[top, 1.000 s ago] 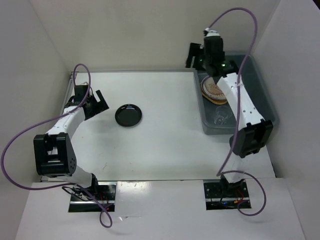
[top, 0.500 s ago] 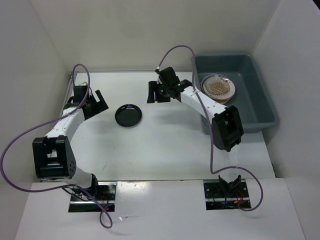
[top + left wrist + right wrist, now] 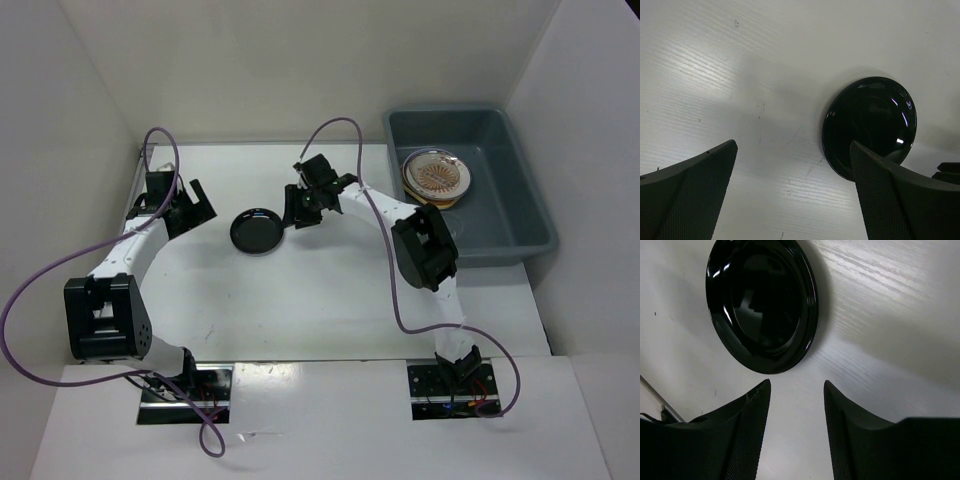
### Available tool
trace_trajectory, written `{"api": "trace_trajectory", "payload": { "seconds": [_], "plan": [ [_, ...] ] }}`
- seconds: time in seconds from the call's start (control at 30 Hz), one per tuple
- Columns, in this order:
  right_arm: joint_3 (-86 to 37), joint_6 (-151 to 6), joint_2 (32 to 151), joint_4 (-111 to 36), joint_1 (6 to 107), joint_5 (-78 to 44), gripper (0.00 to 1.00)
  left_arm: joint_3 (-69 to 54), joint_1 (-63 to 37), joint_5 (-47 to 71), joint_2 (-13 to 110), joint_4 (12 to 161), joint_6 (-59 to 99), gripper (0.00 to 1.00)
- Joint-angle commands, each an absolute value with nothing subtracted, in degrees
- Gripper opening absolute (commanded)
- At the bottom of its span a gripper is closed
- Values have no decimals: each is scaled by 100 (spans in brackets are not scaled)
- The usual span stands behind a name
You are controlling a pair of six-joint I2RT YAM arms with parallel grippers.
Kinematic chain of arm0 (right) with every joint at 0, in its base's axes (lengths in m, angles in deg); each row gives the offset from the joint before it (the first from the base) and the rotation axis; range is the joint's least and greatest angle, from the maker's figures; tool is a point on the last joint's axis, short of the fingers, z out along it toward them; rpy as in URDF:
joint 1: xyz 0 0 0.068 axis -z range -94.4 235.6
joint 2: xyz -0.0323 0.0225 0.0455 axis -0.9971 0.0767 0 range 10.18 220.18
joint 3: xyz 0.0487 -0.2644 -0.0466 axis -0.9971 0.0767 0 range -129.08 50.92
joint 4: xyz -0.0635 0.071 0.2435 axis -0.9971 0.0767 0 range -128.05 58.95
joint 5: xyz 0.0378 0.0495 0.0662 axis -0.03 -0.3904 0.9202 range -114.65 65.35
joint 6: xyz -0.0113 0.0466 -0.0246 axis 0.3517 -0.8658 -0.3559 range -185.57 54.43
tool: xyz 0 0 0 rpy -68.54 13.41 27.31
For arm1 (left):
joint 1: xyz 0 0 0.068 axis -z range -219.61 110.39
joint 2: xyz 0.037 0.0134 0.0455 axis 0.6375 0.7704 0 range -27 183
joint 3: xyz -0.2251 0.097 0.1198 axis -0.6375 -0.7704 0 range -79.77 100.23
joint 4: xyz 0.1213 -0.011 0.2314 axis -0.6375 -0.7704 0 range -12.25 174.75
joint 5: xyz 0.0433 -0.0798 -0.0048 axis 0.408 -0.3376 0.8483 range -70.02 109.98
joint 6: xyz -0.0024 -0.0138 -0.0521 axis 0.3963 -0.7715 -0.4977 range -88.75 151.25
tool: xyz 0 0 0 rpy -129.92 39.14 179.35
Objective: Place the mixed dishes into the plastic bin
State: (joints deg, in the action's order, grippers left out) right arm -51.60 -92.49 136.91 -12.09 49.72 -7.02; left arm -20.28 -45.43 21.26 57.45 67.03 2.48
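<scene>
Right gripper swung from plastic bin to mid-frame, half-parted and empty beside the small black dish, likely next. Left gripper gaped wide.

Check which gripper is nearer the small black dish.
Right. The right gripper is right at the small black dish's rim, on the plastic bin's side, fingers apart, nothing held. The left gripper stands clearly off the opposite side.

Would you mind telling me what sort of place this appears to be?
Probably a robotics lab test cell rather than a kitchen: plain white panels box in the table, the left arm and right arm are bolted at its near edge, and a small black dish and plastic bin sit on it.
</scene>
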Motion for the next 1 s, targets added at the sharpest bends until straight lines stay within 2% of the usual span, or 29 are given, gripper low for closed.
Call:
{"api": "trace_trajectory", "payload": {
  "seconds": [0.0,0.43,0.77,0.97],
  "plan": [
    [-5552,-9378,13822,-1589,4904,-487,52,-2071,-4567,2174,5562,6893,251,100],
    [-6535,-9616,14807,-1423,4904,-487,46,-2071,-4567,2174,5562,6893,251,100],
    [-6993,-9668,15220,-1247,4904,-487,45,-2071,-4567,2174,5615,6893,251,100],
    [-7169,-9721,15379,-1142,4904,-426,41,-2071,-4567,2174,5615,6893,251,100]
  ]
}}
